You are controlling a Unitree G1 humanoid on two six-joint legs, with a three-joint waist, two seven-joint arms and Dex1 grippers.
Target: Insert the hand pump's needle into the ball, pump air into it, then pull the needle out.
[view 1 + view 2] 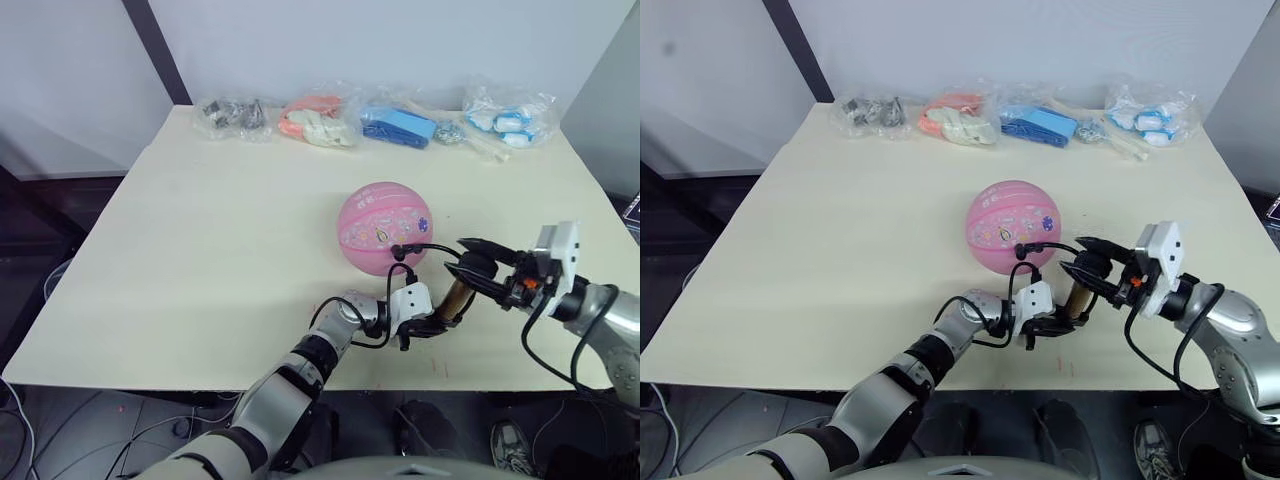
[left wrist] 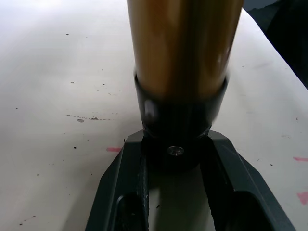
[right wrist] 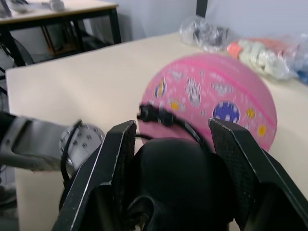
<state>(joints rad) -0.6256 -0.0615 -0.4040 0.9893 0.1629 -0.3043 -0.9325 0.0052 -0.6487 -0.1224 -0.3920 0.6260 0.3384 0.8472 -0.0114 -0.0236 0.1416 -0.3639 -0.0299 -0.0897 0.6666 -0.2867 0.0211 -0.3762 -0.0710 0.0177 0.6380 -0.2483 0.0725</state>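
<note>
Pink rubber ball (image 1: 385,227) with cartoon prints sits right of centre frame on the cream bench (image 1: 200,250). Slim bronze-gold hand pump (image 1: 455,297) stands tilted just below the ball, near the bench's front edge. Left claw (image 1: 432,322) is clamped on the pump's black lower cap. Right claw (image 1: 470,270) is closed around the black T-handle at the top. Thin black hose (image 1: 425,247) loops up to the ball's lower right surface; needle too small to make out.

Centre-right of the frame, the ball (image 1: 384,227) rests on the worktop (image 1: 200,250). Just below it, the left claw (image 1: 437,322) grips the hand pump (image 1: 457,297) base; the right claw (image 1: 468,262) holds its handle.
</note>
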